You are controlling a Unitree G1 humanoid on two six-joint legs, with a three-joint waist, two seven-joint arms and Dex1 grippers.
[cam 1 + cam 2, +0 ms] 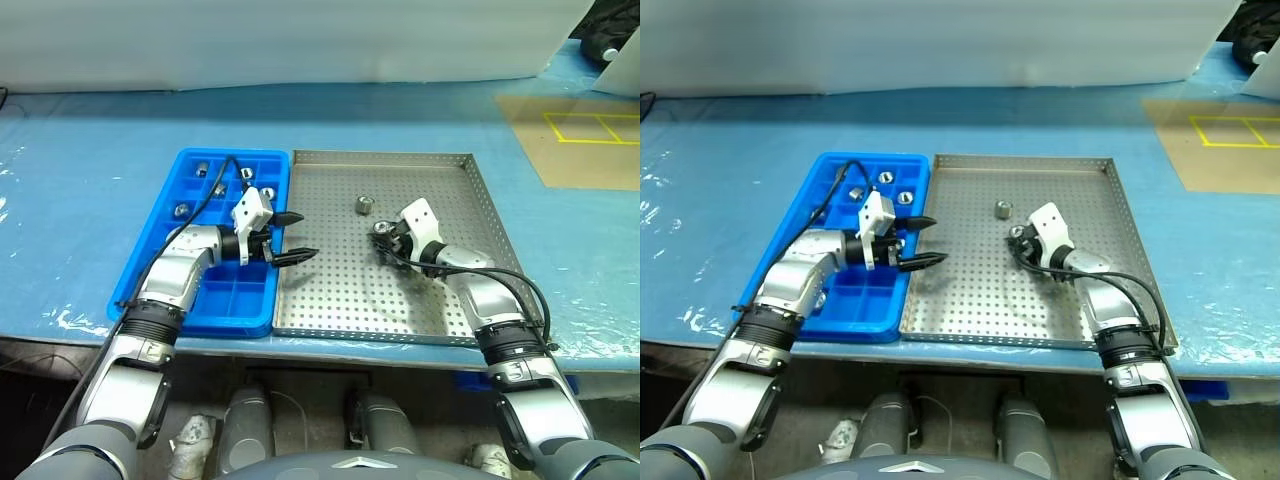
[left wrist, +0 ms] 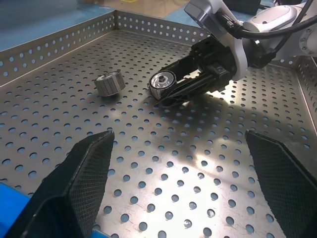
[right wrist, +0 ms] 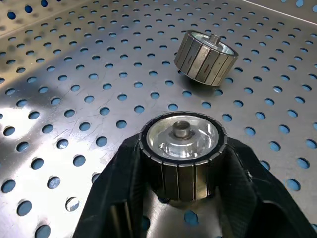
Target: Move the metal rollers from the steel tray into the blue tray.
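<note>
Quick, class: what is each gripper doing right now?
Left gripper: open, empty.
Right gripper: shut on a roller.

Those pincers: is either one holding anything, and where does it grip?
The right pincer clamps one roller by its ribbed sides. The left pincer is open, holding nothing.

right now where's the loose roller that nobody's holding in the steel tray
The loose roller lies on the steel tray floor, toward its far side near the middle, just beyond and left of the right gripper, which is shut on another roller.
</note>
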